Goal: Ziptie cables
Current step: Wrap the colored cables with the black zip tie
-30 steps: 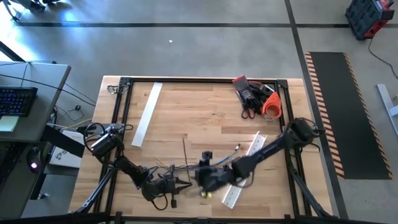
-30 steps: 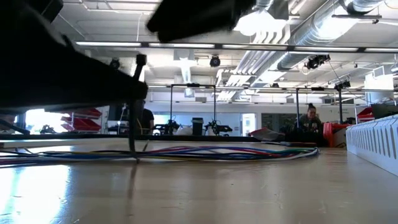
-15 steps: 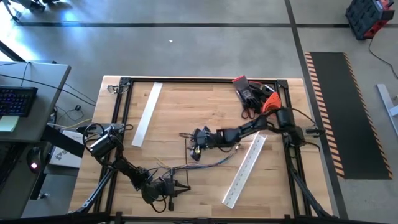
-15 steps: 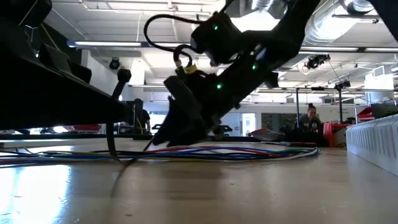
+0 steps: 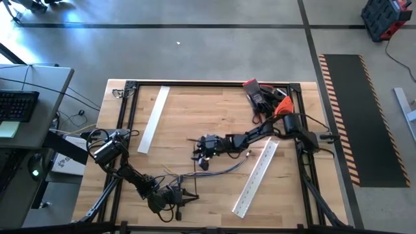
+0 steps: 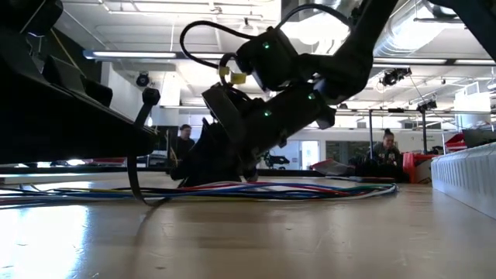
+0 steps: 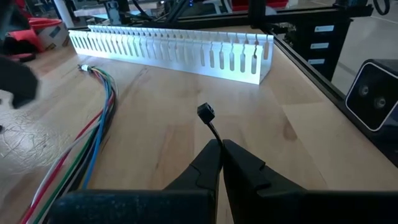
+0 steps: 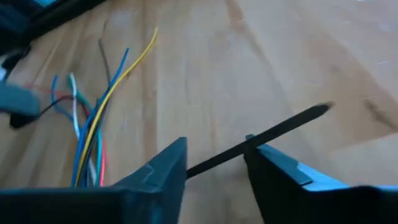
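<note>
The cables [image 5: 214, 170] lie loose on the table [image 5: 195, 117], a fanned bunch whose ends spread apart rather than bundled, so nothing binds them yet. In the right wrist view their coloured ends [image 8: 93, 124] sit ahead of the fingers and off to one side, not between them.

The right gripper [image 5: 197, 153] is low over the table just behind the bunch, between its two ends. Its fingers [image 8: 163, 169] stand partly open, and a thin black strip, probably a ziptie [image 8: 267, 140], crosses the gap between them. Whether they pinch it or it merely lies there I cannot tell. Judging by the pose, this arm is placed to catch the strip's free tail.

The left gripper [image 5: 184, 197] sits near the table's front edge, beside the bunch. Its fingers [image 7: 214, 163] are pressed shut on a thin black strip whose square head [image 7: 206, 112] juts out beyond the tips, probably held firm so the strip can loop the wires.
</note>
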Robot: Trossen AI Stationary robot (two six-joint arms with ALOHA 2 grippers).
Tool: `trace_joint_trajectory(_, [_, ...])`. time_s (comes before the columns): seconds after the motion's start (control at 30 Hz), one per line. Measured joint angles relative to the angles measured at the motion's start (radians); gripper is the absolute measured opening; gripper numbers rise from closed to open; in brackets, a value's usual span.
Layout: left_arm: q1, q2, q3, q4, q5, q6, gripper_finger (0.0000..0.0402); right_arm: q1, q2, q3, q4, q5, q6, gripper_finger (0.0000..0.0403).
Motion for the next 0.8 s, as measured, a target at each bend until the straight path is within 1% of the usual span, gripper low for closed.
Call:
trace_joint_trajectory(0.07, [0.0,0.0,0.0,0.0,0.0,-0.002,0.0,0.011,0.001,0.0,0.001,0.006,-0.021,0.01])
trace_joint_trajectory(0.2, [-0.001,0.0,0.0,0.003,-0.011,-0.004,0.0,0.038,0.001,-0.001,-0.003,0.036,-0.058,0.0023])
trace_joint_trajectory(0.23, [-0.003,0.0,0.0,0.004,-0.02,-0.005,0.0,0.046,0.002,-0.001,-0.003,0.05,-0.072,0.0012])
trace_joint_trajectory(0.4, [-0.02,0.0,0.0,0.011,-0.102,-0.057,0.0,0.104,-0.014,-0.003,-0.025,0.161,-0.158,0.0002])
trace_joint_trajectory(0.53, [-0.036,0.0,0.0,0.045,-0.175,-0.06,0.0,0.182,-0.041,-0.005,-0.043,0.336,-0.271,0.0])
trace_joint_trajectory(0.67, [-0.042,0.0,-0.015,0.141,-0.188,-0.01,0.0,0.27,-0.051,0.013,-0.061,0.544,-0.421,0.0])
trace_joint_trajectory(0.8, [-0.04,0.0,-0.063,0.284,-0.186,0.028,0.0,0.341,-0.051,0.068,-0.116,0.648,-0.564,0.0])
